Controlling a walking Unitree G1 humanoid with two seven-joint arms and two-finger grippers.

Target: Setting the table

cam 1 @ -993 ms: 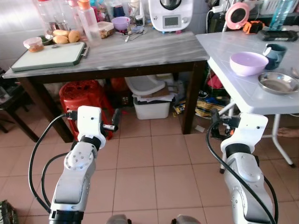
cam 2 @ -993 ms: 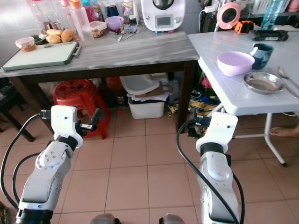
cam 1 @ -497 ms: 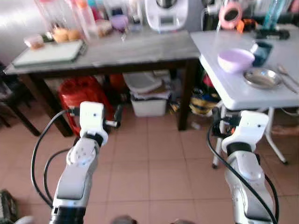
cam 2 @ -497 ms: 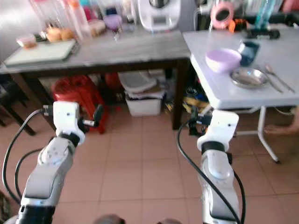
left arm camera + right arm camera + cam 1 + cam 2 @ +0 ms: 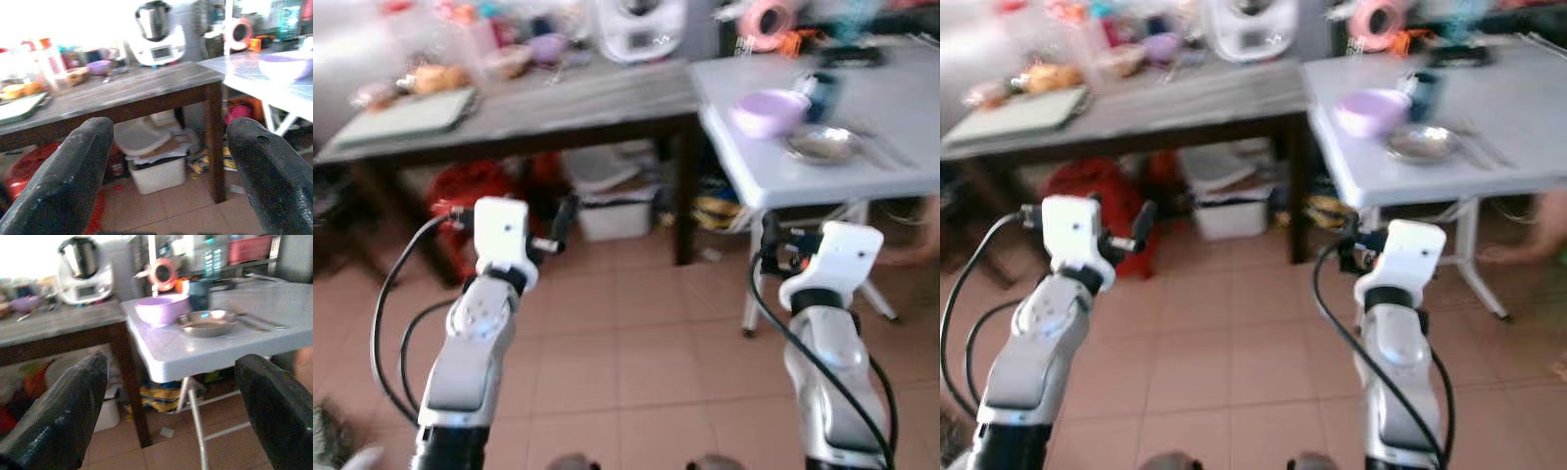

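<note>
A white folding table [image 5: 891, 113] stands at the right. On it are a lilac bowl [image 5: 769, 111], a steel plate [image 5: 822, 145], a teal mug [image 5: 820, 93] and a spoon [image 5: 259, 323]. Both arms are raised in front of me over the tiled floor. My left gripper [image 5: 563, 220] is open and holds nothing, facing the dark table. My right gripper [image 5: 769, 240] is open and holds nothing, just short of the white table's near edge and above its top. The right wrist view looks across the bowl [image 5: 161, 308] and plate [image 5: 208, 320].
A dark wooden table [image 5: 578, 98] with a grey top carries a cutting board [image 5: 406, 113], bottles and a white appliance [image 5: 636, 24]. Under it stand a red stool [image 5: 475, 191] and a white bin [image 5: 612, 211]. A person's foot [image 5: 1538, 225] rests beyond the white table's legs.
The camera has swung right and the picture has blurred, so the white table sits nearer the middle. Both arms keep their pose and both grippers stay open.
</note>
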